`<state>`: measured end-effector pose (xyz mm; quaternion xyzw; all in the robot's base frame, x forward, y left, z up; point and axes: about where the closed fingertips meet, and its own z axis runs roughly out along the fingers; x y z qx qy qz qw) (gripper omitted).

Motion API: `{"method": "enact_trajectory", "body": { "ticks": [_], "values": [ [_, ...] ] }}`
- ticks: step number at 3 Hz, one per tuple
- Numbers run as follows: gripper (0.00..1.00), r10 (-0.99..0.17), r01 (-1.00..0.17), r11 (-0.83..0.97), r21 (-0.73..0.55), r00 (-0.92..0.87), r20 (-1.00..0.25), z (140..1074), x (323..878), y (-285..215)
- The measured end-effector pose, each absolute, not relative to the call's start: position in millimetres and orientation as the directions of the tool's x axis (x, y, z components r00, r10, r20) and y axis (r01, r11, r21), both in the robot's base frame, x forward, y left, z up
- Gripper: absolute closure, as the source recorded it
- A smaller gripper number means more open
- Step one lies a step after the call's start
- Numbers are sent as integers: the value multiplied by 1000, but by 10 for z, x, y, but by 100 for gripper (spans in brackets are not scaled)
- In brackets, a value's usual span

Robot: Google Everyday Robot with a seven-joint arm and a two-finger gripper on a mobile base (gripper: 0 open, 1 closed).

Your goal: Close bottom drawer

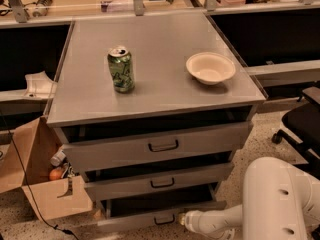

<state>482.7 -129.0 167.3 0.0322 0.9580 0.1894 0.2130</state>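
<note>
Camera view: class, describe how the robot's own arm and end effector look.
The arm is smooth white: a bulky rounded shell with small dark dots, narrowing to a slim tube. Its end effector, also white, is at the bottom drawer front.

Wht gripper [184, 219] at gry bottom drawer [125, 221]; grn can [121, 69].

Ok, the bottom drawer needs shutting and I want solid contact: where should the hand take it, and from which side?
Probably by the small dark loop handle centred on the bottom drawer front, coming straight in from the front: the loop stands proud and the pulled-out front faces outward. The hand sits low, beside that handle.
</note>
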Motion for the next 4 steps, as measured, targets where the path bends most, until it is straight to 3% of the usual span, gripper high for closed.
{"method": "enact_trajectory", "body": {
  "ticks": [4],
  "values": [
    [100,211,27,923,384,-870,-445,1643,5222,-1270]
  ]
}}
